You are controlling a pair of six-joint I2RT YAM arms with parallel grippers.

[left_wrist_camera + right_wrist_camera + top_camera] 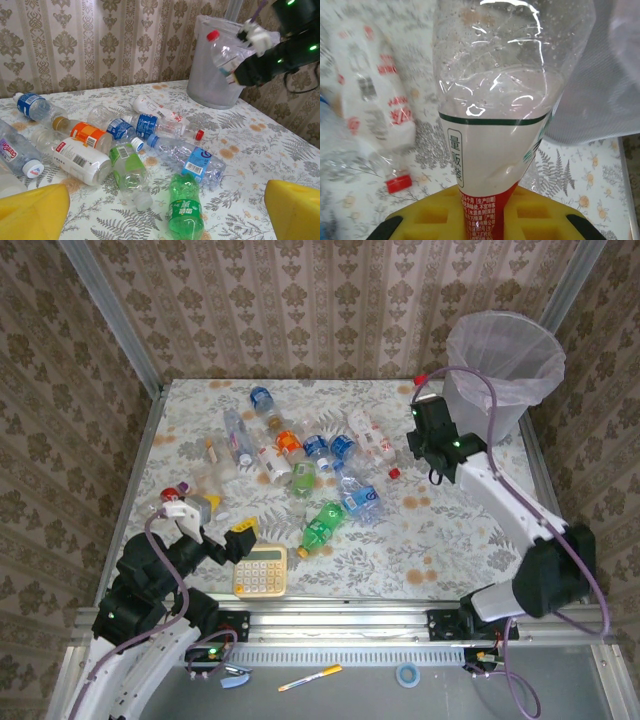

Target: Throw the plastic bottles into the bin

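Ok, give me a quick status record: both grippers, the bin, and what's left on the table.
right gripper: shut on a clear red-capped bottle, held off the table beside the bin, not over its rim
left gripper: open, empty, low at the table's near-left
bin: far-right corner, bag-lined; contents cannot be told
loose bottles: about a dozen, lying clustered mid-table
other: yellow calculator at the near edge
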